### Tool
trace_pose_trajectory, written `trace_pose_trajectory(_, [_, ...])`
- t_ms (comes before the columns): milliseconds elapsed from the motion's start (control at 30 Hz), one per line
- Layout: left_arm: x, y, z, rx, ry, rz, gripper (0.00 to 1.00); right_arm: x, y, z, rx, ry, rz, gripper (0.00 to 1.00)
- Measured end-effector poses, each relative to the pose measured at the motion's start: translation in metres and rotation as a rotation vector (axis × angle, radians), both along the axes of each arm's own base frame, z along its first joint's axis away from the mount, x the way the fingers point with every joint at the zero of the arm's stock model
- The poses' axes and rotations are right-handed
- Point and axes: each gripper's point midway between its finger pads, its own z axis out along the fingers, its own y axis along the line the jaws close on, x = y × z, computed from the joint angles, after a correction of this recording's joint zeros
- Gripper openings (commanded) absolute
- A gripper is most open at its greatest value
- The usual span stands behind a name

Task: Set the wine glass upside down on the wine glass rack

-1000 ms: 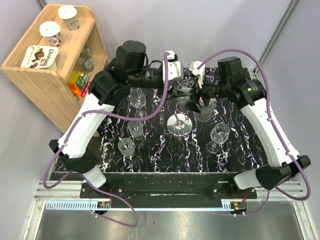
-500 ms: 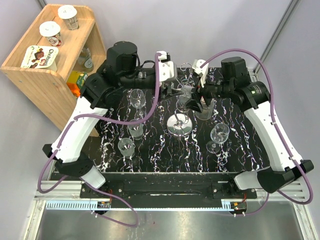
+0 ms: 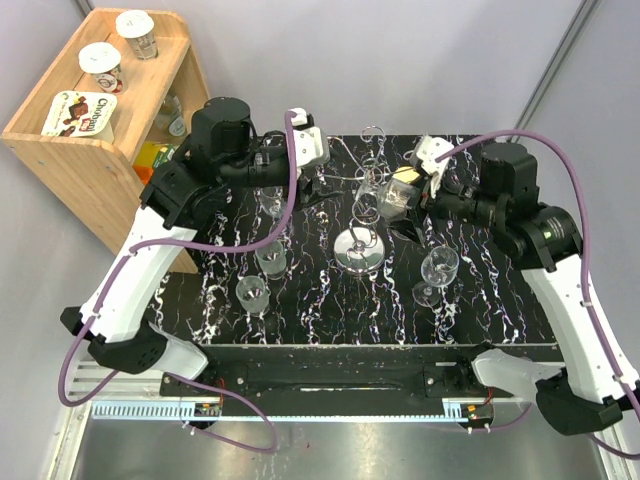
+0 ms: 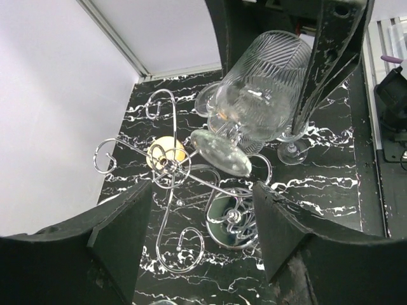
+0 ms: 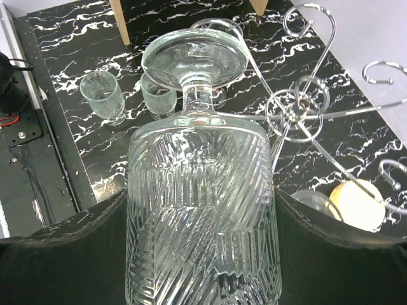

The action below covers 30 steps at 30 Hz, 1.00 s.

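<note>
My right gripper is shut on the ribbed bowl of the wine glass. The glass's foot points away from the wrist, toward the wine glass rack. From the left wrist the wine glass hangs tilted between the right arm's black fingers. Its foot is close over the curled arms of the wine glass rack; contact cannot be told. My left gripper is open and holds nothing, in the air beside the rack. From above, the left gripper is left of the rack and the right gripper is just right of it.
Other glasses stand on the black marbled table: one back left, two front left, two right. A pale yellow round thing lies by the rack. A wooden shelf stands far left.
The left arm has swung back to the left, away from the glass and the rack top. The right arm has drawn a little to the right, still gripping the glass.
</note>
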Motion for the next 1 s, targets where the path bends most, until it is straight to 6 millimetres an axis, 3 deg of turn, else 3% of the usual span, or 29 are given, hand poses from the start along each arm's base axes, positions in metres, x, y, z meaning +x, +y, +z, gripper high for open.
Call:
trace_pose_trajectory(267, [0.000,0.000,-0.009,0.005,0.030,0.005,0.68,-0.009,-0.012,-0.015,0.014,0.020,-0.058,0.00])
trace_pose_trajectory(600, [-0.005,0.004,-0.021,0.019,0.050,0.008,0.68,-0.006,-0.007,-0.049,0.063,0.115,-0.052,0.00])
trace_pose_trajectory(1000, [-0.005,0.005,-0.030,0.029,0.053,0.010,0.69,-0.009,-0.008,-0.046,0.135,0.106,-0.026,0.00])
